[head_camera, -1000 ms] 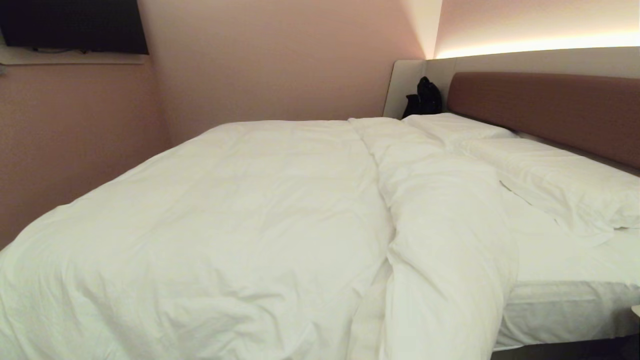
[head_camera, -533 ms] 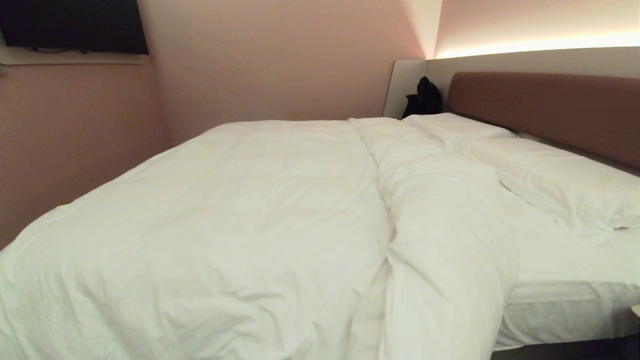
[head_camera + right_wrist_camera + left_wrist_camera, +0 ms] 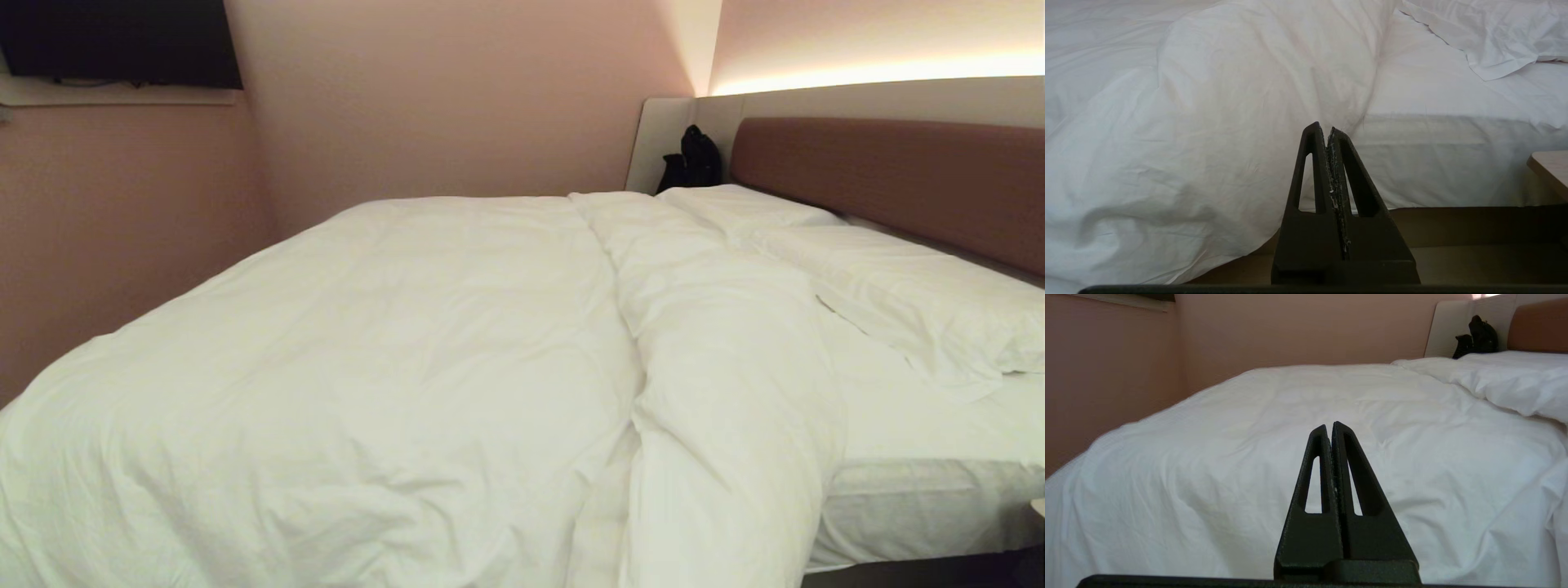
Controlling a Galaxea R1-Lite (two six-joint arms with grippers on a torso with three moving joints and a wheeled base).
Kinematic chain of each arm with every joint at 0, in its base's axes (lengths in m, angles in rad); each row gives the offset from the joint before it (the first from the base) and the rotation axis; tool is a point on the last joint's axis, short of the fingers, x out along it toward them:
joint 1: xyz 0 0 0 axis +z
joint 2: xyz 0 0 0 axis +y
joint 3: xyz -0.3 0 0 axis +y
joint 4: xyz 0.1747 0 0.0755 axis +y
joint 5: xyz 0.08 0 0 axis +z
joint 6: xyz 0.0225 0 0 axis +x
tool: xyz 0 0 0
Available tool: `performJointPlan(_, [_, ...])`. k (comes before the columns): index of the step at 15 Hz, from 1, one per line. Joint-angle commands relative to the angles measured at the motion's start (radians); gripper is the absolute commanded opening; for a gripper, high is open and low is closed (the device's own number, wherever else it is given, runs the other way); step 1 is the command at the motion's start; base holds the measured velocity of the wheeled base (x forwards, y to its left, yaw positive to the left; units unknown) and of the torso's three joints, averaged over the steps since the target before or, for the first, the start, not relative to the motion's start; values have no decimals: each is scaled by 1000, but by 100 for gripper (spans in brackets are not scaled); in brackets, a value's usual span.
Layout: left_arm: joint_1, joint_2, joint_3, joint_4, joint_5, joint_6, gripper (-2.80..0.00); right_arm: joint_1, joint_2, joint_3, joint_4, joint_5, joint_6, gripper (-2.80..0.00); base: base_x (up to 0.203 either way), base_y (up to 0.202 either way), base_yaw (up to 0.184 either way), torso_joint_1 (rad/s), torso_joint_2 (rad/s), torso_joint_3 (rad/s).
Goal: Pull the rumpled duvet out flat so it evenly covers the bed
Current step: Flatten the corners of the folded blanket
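Left gripper (image 3: 1329, 425) has its fingers together and holds nothing, low at the near side of the bed (image 3: 914, 506). Right gripper (image 3: 1327, 127) is also closed and empty. The duvet (image 3: 367, 367) covers the left part, with a thick fold (image 3: 727, 367) before the pillows (image 3: 906, 294). I think it is soft and bulky; take this fold's edge.

Two white pillows (image 3: 898, 286) lie side by side along the head end, a black bag (image 3: 692, 160) standing in the corner just beyond them. A dark screen (image 3: 118, 42) hangs on the pink wall (image 3: 441, 98), and a pale wooden tabletop corner (image 3: 1551, 169) shows nearby.
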Motion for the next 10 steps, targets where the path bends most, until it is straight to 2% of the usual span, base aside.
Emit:
performJointPlan(1, [0,-11,13,22,-2,-4,-280,0,1,0,0,0,0,-280,0,0,0,0,0,0])
performJointPlan(10, [1,-9,12,244,-2,13,-280,1,1,0,0,0,0,-280,0,0,0,0,0,0])
